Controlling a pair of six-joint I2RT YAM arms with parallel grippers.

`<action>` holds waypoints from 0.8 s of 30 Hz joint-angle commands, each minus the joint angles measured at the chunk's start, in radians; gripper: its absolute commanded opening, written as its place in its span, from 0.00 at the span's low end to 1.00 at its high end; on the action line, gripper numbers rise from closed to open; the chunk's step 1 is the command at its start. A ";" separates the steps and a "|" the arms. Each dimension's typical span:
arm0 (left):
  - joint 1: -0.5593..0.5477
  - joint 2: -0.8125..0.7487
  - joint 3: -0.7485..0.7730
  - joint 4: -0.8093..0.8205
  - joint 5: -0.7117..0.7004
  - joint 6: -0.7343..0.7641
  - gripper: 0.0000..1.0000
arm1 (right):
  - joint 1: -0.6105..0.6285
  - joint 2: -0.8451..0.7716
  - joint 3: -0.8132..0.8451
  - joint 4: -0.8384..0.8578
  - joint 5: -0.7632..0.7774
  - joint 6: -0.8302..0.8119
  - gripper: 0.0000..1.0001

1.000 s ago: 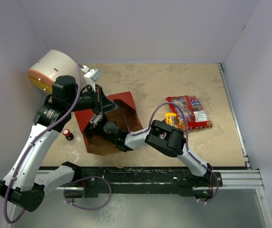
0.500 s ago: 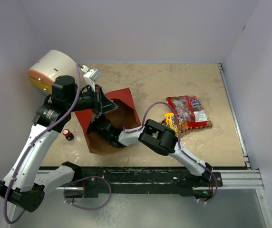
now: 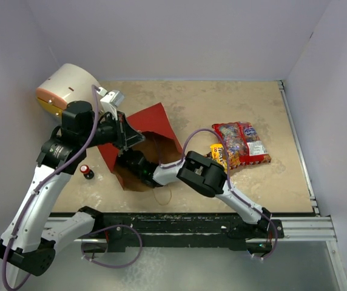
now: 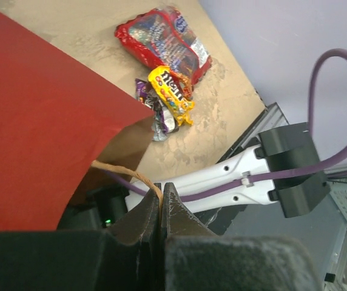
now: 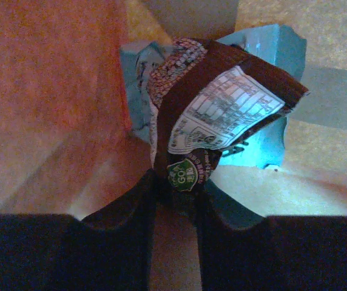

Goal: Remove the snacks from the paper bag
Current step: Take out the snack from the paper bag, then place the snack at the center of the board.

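The paper bag [image 3: 151,121], red outside and brown inside, lies on its side with its mouth toward the arms. My left gripper [image 3: 125,130] is shut on the bag's string handle [image 4: 125,173], holding the upper flap [image 4: 40,121] up. My right arm reaches into the bag and its gripper is hidden in the top view. Inside, my right gripper [image 5: 176,182] has closed on the end of a dark brown snack packet [image 5: 216,103], and a blue packet [image 5: 264,54] lies behind it. On the table lie a large red-and-clear bag [image 3: 241,142], a yellow packet [image 3: 218,154] and a dark wrapper [image 4: 152,106].
A white drum with an orange end [image 3: 69,88] stands at the back left, close to my left arm. A small red-and-black object [image 3: 87,172] sits left of the bag. The bag's other string handle [image 3: 161,195] loops onto the table near the front rail.
My right gripper pushed deeper into the bag and closed its fingers on the brown packet. My left gripper shifted slightly sideways, still holding the bag's flap up.
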 commanded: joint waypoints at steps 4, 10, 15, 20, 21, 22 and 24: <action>-0.003 -0.032 0.034 -0.046 -0.162 0.031 0.00 | 0.001 -0.212 -0.194 0.149 -0.098 -0.120 0.23; -0.002 -0.025 0.042 -0.044 -0.222 0.031 0.00 | 0.003 -0.355 -0.385 0.172 -0.195 -0.122 0.16; -0.002 -0.011 0.055 -0.030 -0.223 0.025 0.00 | 0.006 -0.488 -0.549 0.185 -0.309 -0.117 0.13; -0.003 0.006 0.056 -0.020 -0.249 0.013 0.00 | 0.008 -0.622 -0.694 0.157 -0.398 -0.123 0.11; -0.002 0.007 0.055 -0.021 -0.256 0.012 0.00 | 0.008 -0.666 -0.714 0.140 -0.406 -0.132 0.10; -0.002 0.011 0.053 -0.020 -0.259 0.008 0.00 | 0.009 -0.703 -0.732 0.123 -0.410 -0.142 0.10; -0.003 0.013 0.048 -0.015 -0.262 -0.002 0.00 | 0.010 -0.781 -0.756 0.070 -0.423 -0.175 0.10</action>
